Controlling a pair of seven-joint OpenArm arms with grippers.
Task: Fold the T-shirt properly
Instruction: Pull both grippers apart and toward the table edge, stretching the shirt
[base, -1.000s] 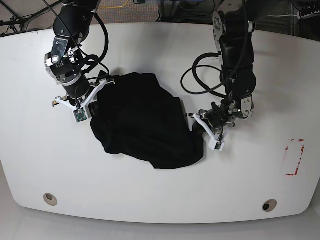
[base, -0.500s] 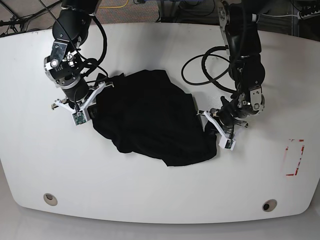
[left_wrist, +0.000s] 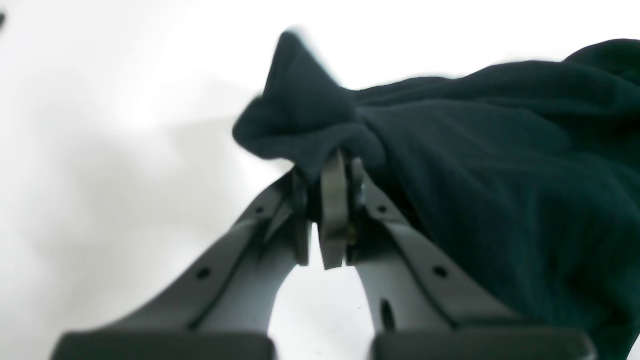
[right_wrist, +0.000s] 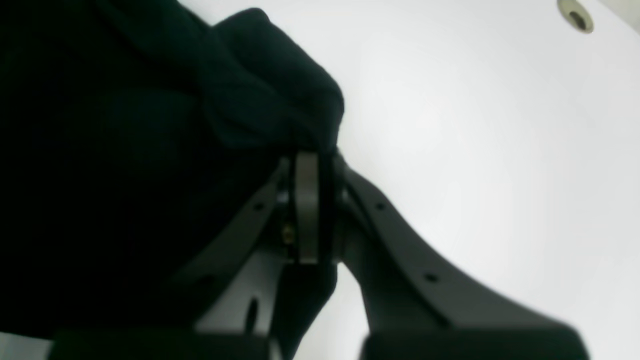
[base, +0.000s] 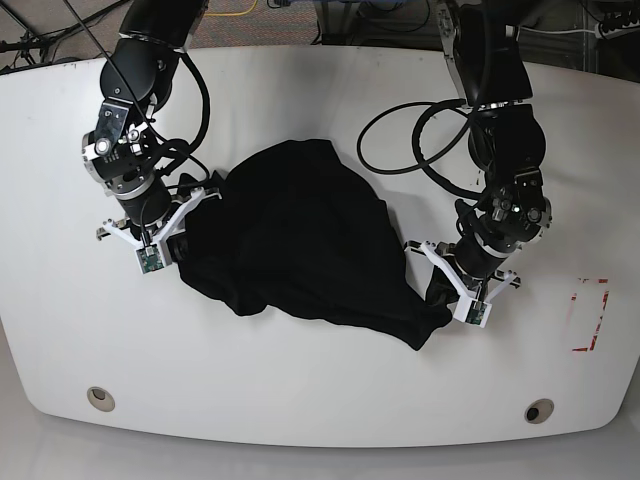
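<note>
My left tool (left_wrist: 327, 172) is clenched on a bunched corner of the T-shirt (base: 300, 235); in the left wrist view the two fingers (left_wrist: 334, 215) meet with black cloth pinched at their tips, and a small peak of fabric stands up just beyond them. From that pinch the cloth runs away to the right of the tool, dark and rumpled, over the white tabletop (left_wrist: 100, 125).

My right tool (right_wrist: 312, 160) is likewise clamped on the T-shirt (right_wrist: 125, 150). In the right wrist view its fingers (right_wrist: 306, 200) are pressed together with a rounded fold of cloth caught at the tips, and the bulk of the garment fills everything to the left of the tool. To the tool's right lies bare tabletop (right_wrist: 475, 125), with a small round hole (right_wrist: 575, 17) far off at the upper corner.

In the base view the T-shirt is spread as a crumpled black mass between my two tools, the right tool (base: 170, 240) at one edge and the left tool (base: 445, 285) at the opposite, lower corner. The cloth looks drawn out between the two grips, held up off the tabletop (base: 320, 400) at both.
</note>
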